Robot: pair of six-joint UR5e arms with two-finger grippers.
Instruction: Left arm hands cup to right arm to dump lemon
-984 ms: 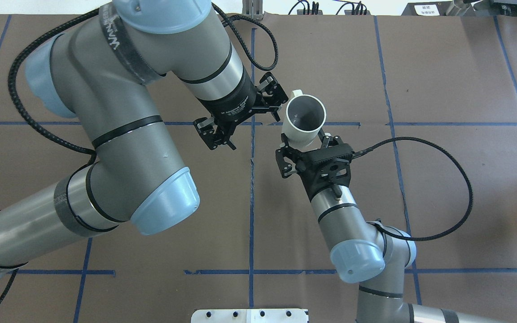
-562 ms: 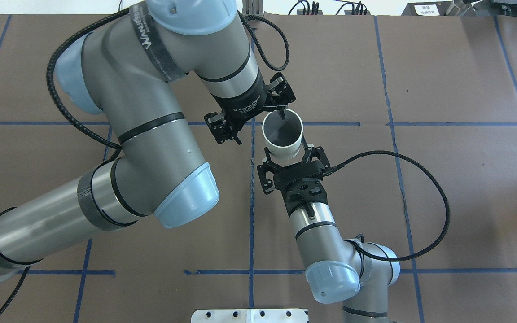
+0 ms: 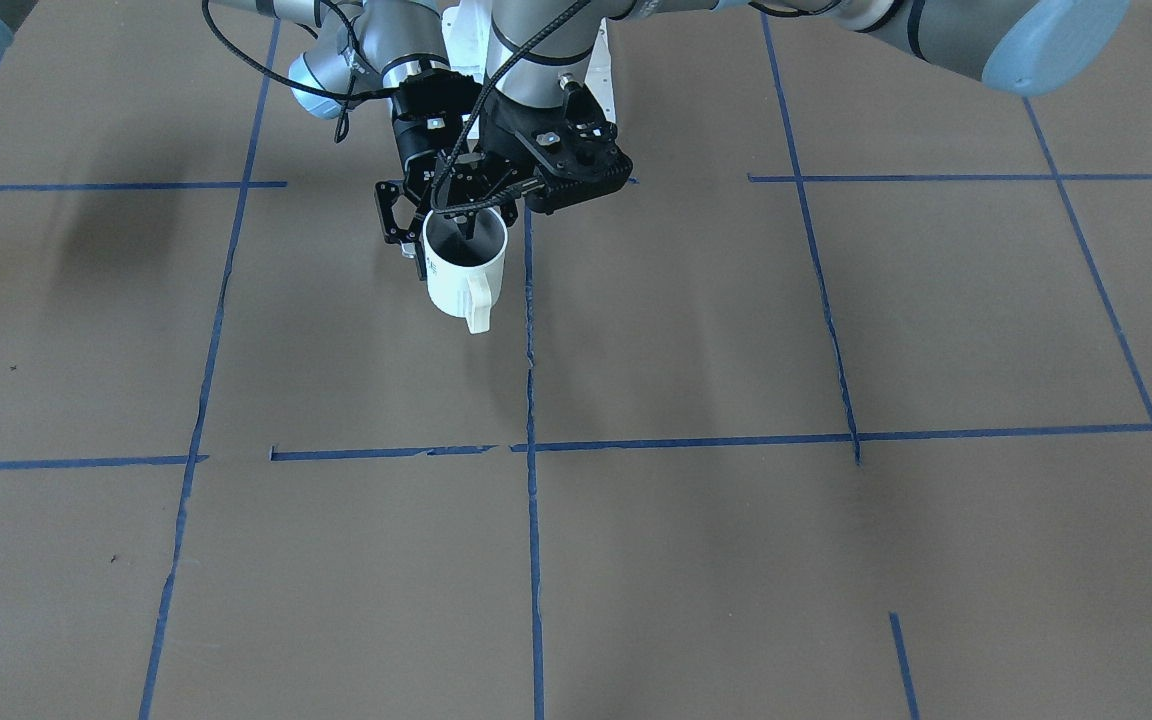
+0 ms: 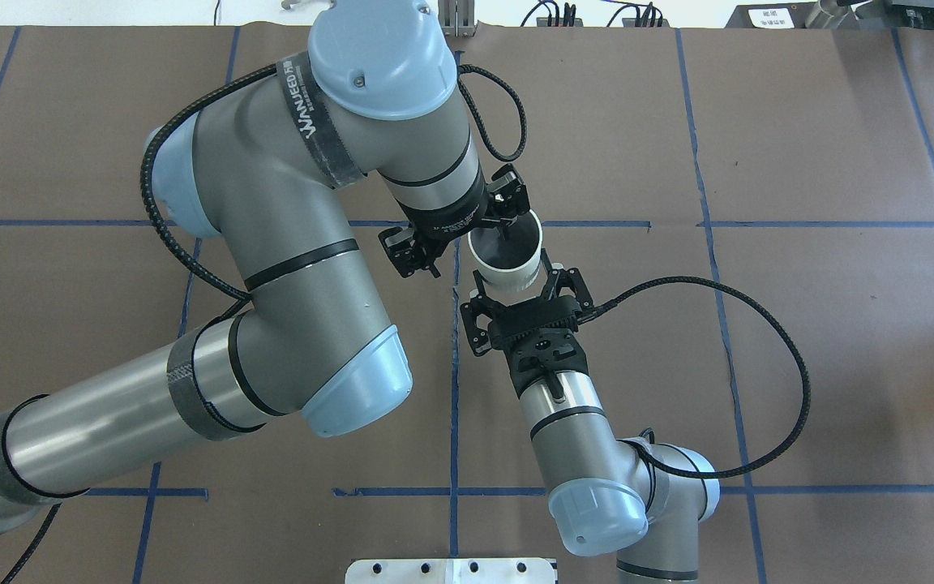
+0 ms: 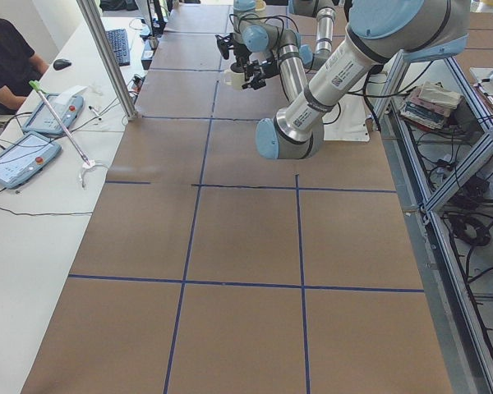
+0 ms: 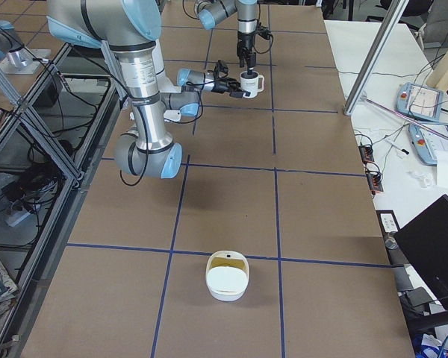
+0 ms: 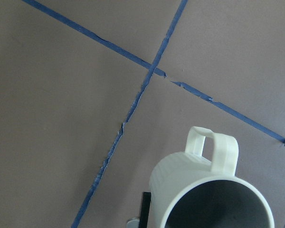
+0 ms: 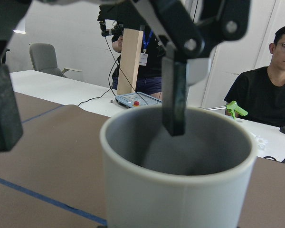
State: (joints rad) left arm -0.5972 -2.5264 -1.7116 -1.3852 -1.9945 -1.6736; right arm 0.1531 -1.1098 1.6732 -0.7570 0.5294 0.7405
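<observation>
White upright cup (image 4: 506, 259), dark grey inside, ribbed wall, loop handle.

Left fingers (image 8: 174, 95) straddle cup (image 8: 180, 190) wall: one inside, one outside.

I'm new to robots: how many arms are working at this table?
2. The left arm enters from the overhead view's left, reaching over the cup. The right arm comes from the lower right and holds the cup. No other shows, and none seems hidden.

Black band (image 4: 314, 115) on the left arm (image 4: 289, 243) has pale lettering.
</observation>
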